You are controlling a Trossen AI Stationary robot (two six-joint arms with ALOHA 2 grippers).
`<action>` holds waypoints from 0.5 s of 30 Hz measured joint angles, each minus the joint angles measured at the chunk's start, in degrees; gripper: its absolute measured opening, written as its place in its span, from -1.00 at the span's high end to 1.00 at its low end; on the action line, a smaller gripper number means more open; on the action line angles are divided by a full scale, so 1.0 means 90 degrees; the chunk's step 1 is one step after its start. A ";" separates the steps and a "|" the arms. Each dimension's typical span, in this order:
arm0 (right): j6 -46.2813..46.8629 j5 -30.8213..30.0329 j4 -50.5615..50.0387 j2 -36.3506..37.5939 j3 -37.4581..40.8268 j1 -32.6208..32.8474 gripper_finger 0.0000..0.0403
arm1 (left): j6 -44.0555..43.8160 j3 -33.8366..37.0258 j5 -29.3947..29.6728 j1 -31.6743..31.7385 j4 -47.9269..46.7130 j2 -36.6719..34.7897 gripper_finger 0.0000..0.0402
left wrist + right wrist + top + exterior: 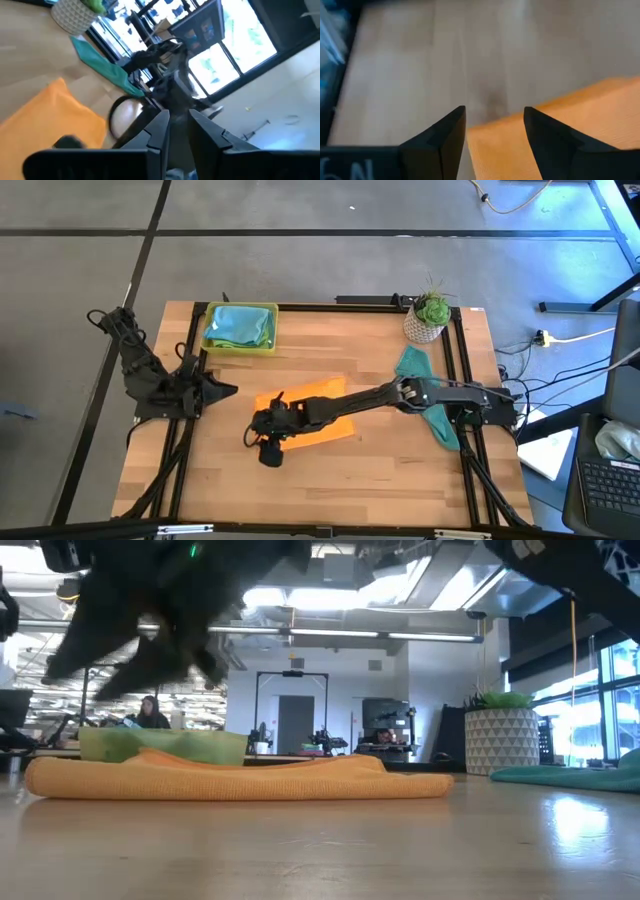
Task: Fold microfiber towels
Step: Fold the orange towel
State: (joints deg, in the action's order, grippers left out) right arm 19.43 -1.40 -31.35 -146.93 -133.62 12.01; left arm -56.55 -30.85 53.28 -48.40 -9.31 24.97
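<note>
2 dark arms work at our wooden table point(400, 470). Our right gripper point(262, 442) reaches across to the middle, right at the near left corner of the orange towel point(318, 418). Its fingers point(442, 140) are apart, with nothing between them, and they hang just over the towel's edge. The orange towel lies flat in the middle of the table, looking folded. Our left gripper point(222, 390) waits at the left side of the table, away from the towels. Its fingers point(157, 135) are close together with a thin gap, holding nothing. A teal towel point(428, 402) lies at the right edge, partly under the right arm. More towels, light blue, sit in the yellow-green tray point(240, 348) at the far left. A small potted plant point(428, 318) stands at the far right corner.
</note>
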 joint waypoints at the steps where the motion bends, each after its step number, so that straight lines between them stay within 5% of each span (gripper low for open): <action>1: 0.0009 0.0026 -0.0033 -0.0143 -0.0070 0.0028 0.00 | 0.0005 0.0000 -0.0088 0.0000 -0.0004 -0.0034 0.70; 9: -0.0047 -0.0047 -0.0153 -0.0345 -0.0063 0.0350 0.00 | 0.0176 0.0000 -0.0849 -0.0002 -0.0066 -0.0080 0.70; 15: -0.0049 -0.0397 -0.0182 -0.0470 -0.0046 0.0427 0.00 | 0.0203 0.0000 -0.0843 0.0000 -0.0070 -0.0080 0.70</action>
State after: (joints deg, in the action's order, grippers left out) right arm 19.00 -4.98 -32.99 -151.16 -134.04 15.86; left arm -54.72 -30.85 45.69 -48.40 -9.93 24.25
